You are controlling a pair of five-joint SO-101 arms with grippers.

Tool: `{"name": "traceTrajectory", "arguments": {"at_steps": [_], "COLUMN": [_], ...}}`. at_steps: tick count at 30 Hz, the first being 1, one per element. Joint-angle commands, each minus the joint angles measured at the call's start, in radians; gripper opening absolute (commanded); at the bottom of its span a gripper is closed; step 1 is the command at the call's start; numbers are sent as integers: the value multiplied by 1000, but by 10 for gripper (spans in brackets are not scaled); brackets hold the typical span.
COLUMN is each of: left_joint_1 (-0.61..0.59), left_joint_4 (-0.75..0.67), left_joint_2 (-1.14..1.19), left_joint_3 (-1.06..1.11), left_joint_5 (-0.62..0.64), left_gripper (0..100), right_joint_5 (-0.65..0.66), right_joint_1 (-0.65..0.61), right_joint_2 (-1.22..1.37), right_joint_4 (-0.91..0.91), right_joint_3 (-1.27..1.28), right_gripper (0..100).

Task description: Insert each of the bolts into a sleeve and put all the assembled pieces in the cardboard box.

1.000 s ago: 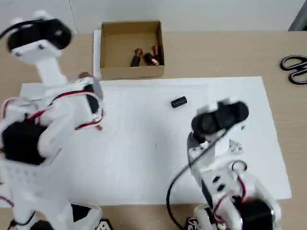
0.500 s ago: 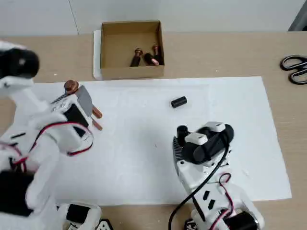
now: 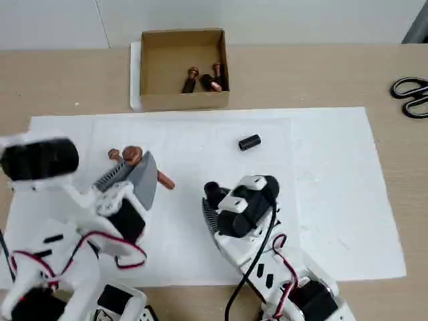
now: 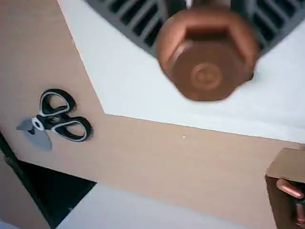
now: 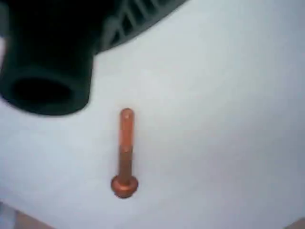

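Two tools are loaded: the left tool (image 3: 131, 168) pinches a copper bolt (image 3: 132, 156) just below its head, lower left; the right tool (image 3: 214, 204) clamps a black sleeve (image 3: 212, 192), lower centre. Both seem rigid, light, slick.

White arms (image 3: 77, 194), black motors (image 3: 40, 159), red-black cables (image 3: 100, 235).

At least two loose bolts (image 5: 125, 152), two loose sleeves (image 3: 249, 142), one cardboard box (image 3: 182, 40), one scissors (image 3: 411, 95)

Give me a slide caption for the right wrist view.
Right gripper holds a black sleeve; a copper bolt lies on the white paper beyond.
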Motion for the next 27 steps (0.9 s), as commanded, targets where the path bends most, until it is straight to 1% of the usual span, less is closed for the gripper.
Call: {"name": "traceTrajectory", "arguments": {"at_steps": [1, 5, 10, 16, 27], "left_joint_1": [20, 68, 137, 141, 141], "left_joint_4": [-31, -32, -57, -127, -129], "left_joint_2": [-63, -87, -91, -86, -84], "left_joint_3": [44, 90, 143, 182, 202], "left_joint_5": [6, 8, 11, 8, 5], "left_gripper": [6, 6, 6, 6, 6], "right_joint_5": [-2, -2, 0, 0, 8], "right_joint_1": [-21, -41, -131, -140, -143], "right_joint_2": [-7, -5, -5, -5, -5], "right_joint_4": [-28, -30, -27, -27, -30], "right_joint_3": [-3, 0, 0, 0, -8], "right_gripper": [4, 4, 4, 4, 4]}}
